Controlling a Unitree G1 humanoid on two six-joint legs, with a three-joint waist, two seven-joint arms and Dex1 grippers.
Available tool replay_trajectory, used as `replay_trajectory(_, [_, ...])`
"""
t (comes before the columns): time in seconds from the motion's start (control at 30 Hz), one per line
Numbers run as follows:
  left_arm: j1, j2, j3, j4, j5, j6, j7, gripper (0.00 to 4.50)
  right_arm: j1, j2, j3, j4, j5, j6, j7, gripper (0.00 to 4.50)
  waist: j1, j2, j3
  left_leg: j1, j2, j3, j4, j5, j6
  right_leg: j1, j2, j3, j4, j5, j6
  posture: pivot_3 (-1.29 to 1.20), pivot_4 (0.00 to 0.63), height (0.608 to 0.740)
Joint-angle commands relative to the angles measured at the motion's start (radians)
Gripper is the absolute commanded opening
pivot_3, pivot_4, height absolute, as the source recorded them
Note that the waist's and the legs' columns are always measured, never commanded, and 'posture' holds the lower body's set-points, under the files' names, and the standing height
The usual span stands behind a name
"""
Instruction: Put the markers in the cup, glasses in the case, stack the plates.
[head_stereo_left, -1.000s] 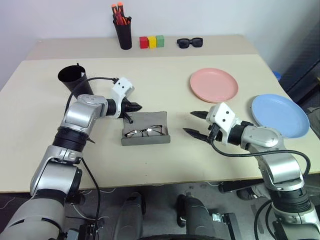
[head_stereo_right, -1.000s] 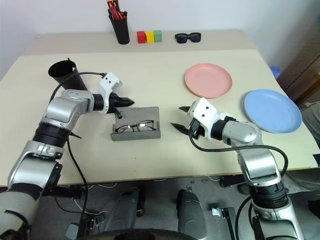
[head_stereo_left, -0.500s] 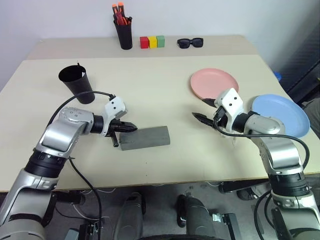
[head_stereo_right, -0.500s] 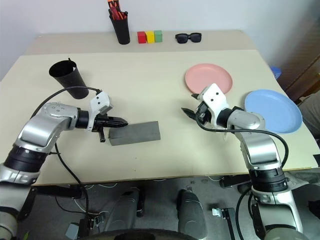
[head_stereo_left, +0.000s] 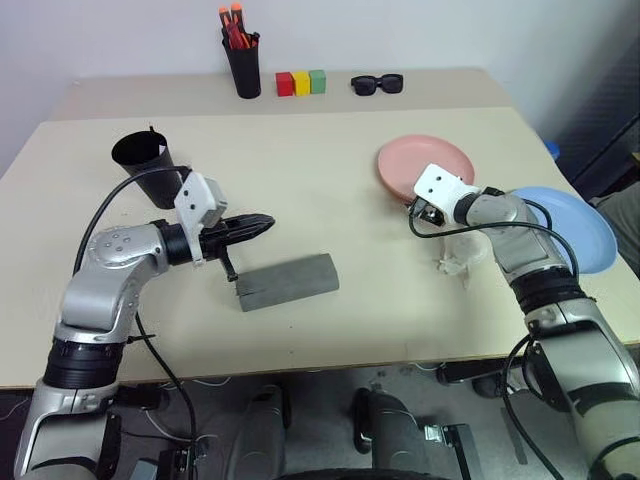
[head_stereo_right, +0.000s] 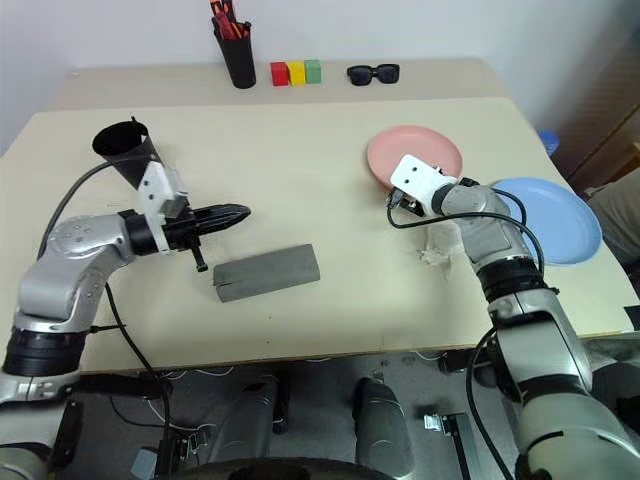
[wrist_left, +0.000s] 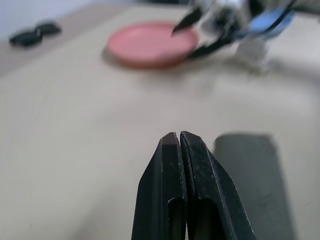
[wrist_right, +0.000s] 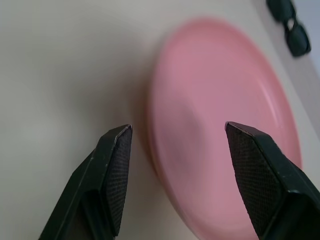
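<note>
Right wrist view: my right gripper (wrist_right: 175, 175) stands wide, its fingers either side of the near rim of the round salmon-pink plastic plate (wrist_right: 225, 135), holding nothing.
Pink plate: toward the table's right edge, just beside the round light-blue plastic plate (head_stereo_left: 565, 228), which lies at that edge; the two are not stacked.
Grey case: the grey rectangular hinged glasses case (head_stereo_left: 287, 281) lies shut near the middle of the table's front edge. I judge the clear glasses are inside, but I cannot see them.
Black cup: the large black tapered plastic tumbler (head_stereo_left: 140, 160) stands near the table's left edge. Something thin pokes above its rim; whether both markers are in it I cannot tell.
Left gripper: my left gripper (head_stereo_left: 262, 222) is pressed closed and empty, in the air behind the case, between it and the cup.
Far edge: a narrow black pen holder (head_stereo_left: 243, 68), three coloured blocks (head_stereo_left: 301, 82) and chunky black sunglasses (head_stereo_left: 377, 84) stand along the back.
Progress: the case looks done, the markers probably; stacking the plates is what I judge remains.
</note>
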Motion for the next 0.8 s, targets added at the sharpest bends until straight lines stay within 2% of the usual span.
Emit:
replay_trajectory(0.03, [0.054,0.024,0.04,-0.117,-0.082,0.037,-0.009,0.03,-0.064,0.01,0.005,0.104,-0.026,-0.076,-0.013,3.01,-0.004,0.0,0.0,0.0,0.0,0.0,0.0,0.0,0.0,0.0,0.0,0.0,0.0,0.0,0.0,0.0,0.15,0.74])
replay_trajectory(0.13, [0.099,0.035,0.042,-0.169,-0.113,0.063,0.006,0.0,-0.087,0.018,0.008,0.167,-0.041,-0.114,-0.017,2.17,-0.006,0.0,0.0,0.002,0.0,0.0,0.0,0.0,0.0,0.001,0.0,0.0,0.001,0.0,0.0,0.0,0.15,0.74])
replay_trajectory(0.27, [0.124,0.035,0.03,-0.201,-0.125,0.079,0.033,0.0,-0.098,0.025,0.008,0.201,-0.055,-0.155,-0.022,0.16,-0.004,0.0,0.0,0.005,0.0,0.0,0.0,0.0,0.0,0.004,0.0,0.001,0.001,-0.002,-0.003,0.0,0.15,0.74])
replay_trajectory(0.47, [0.109,0.015,-0.005,-0.201,-0.119,0.075,0.072,0.0,-0.055,-0.026,-0.002,0.084,-0.074,-0.242,-0.028,0.07,-0.001,0.001,0.0,0.008,0.0,0.0,-0.001,0.0,0.0,0.006,0.0,0.001,0.001,-0.002,-0.003,0.0,0.15,0.74])
replay_trajectory(0.57, [0.097,0.004,-0.015,-0.206,-0.129,0.077,0.086,0.0,0.017,-0.128,-0.065,-0.084,-0.037,-0.211,0.031,0.07,0.006,0.002,0.001,0.007,0.0,0.0,-0.001,0.0,0.0,0.006,0.0,0.001,0.001,-0.002,-0.003,0.0,0.15,0.74])
replay_trajectory(0.8, [0.093,-0.022,-0.057,-0.219,-0.144,0.081,0.078,0.0,0.358,-0.459,-0.328,-0.549,0.193,0.027,0.32,0.07,0.027,0.002,0.001,0.008,0.0,0.0,-0.001,-0.001,-0.001,0.008,0.0,0.002,-0.001,-0.005,0.001,0.0,0.15,0.74])
